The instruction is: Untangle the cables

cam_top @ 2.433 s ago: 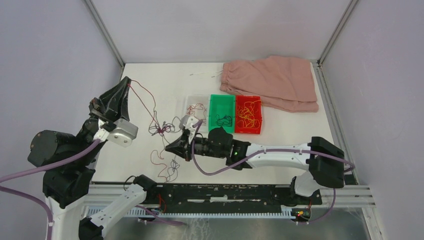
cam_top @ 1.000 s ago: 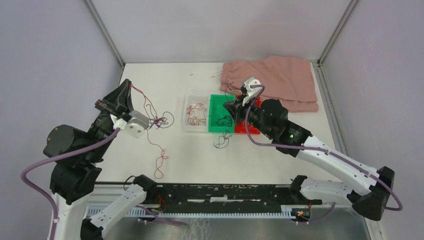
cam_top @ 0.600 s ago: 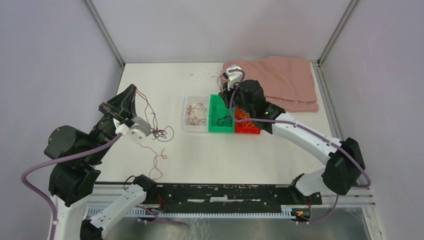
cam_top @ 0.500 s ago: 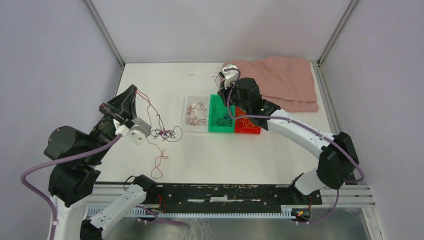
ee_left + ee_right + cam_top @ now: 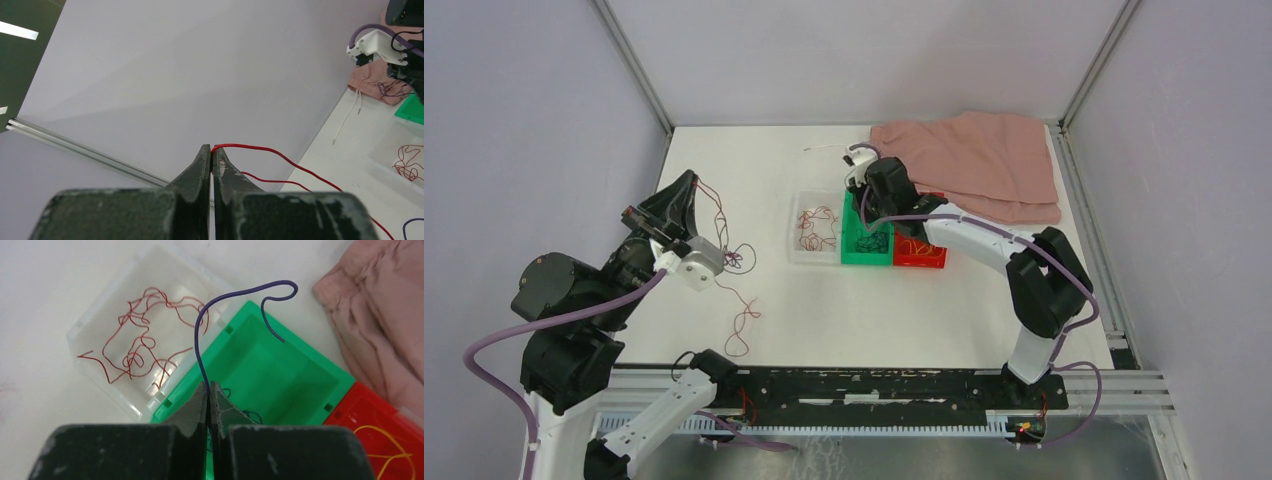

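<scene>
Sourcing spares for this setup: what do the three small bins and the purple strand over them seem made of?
Clear bin: likely rigid transparent plastic, glossy; the white table shows through it.
Green bin and red bin: seemingly moulded opaque plastic, smooth, slightly shiny.
Purple strand: thin flexible wire, probably plastic-coated; it holds a curl unsupported.

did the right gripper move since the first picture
Yes: the right gripper moved up the view and rightward, from below-left of the green bin to over its far end.
</scene>
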Available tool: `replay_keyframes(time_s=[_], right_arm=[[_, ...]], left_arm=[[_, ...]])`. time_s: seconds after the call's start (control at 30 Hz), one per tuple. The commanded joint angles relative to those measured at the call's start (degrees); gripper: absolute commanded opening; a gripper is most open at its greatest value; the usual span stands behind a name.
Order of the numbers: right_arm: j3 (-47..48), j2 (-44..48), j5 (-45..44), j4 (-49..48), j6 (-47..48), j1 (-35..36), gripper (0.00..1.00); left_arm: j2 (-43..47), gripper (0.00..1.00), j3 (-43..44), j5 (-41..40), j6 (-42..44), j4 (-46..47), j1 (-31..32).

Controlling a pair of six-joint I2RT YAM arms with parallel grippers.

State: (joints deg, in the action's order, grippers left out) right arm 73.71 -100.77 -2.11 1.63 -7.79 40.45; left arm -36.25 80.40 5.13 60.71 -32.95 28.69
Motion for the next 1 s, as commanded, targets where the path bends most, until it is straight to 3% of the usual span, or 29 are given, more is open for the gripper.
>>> replay_keyframes(time_s=[0.0,0.07,0.17,0.27,0.37,0.6,0.73,0.83,0.97], right_arm=[[1.37,-2.51,-1.18,6.14,-6.2,-0.19,0.07],[0.6,-3.29,-0.55,7.4,-7.44,-0.15,0.15],[0.7,-2.48,-0.45,8.9,-8.2,-0.18,0.46],[2.33,0.08,-0.61,10.23,-7.93,-0.19,0.64],[6.71,1.64,-0.8,13.54,-6.73,-0.27,0.71],[10.9,4.05,1.08,16.43,-7.28,-0.51,0.7],[5.87,9.97,4.75,8.79,-7.22,-0.49,0.76],[0.82,16.83,11.81,-0.52,-6.58,-0.37,0.99],[-3.22,23.33,20.45,-6.02,-7.37,2.34,1.0]], left_arm=[[0.07,0.03,0.37,1.25,-2.06,1.94,-0.14],[0.1,0.03,0.27,1.29,-2.05,2.13,-0.18],[-0.01,0.03,0.37,1.5,-1.95,2.45,-0.14],[-0.07,0.03,0.59,1.56,-1.91,2.39,-0.13],[-0.14,0.03,0.78,1.43,-1.82,2.53,-0.2],[-0.13,0.03,0.88,1.51,-1.95,2.42,-0.2],[-0.06,0.03,0.52,1.99,-2.31,2.31,-0.15],[-0.03,0.03,0.61,2.64,-2.72,2.43,-0.17],[-0.08,0.03,0.71,2.73,-2.79,2.54,-0.16]])
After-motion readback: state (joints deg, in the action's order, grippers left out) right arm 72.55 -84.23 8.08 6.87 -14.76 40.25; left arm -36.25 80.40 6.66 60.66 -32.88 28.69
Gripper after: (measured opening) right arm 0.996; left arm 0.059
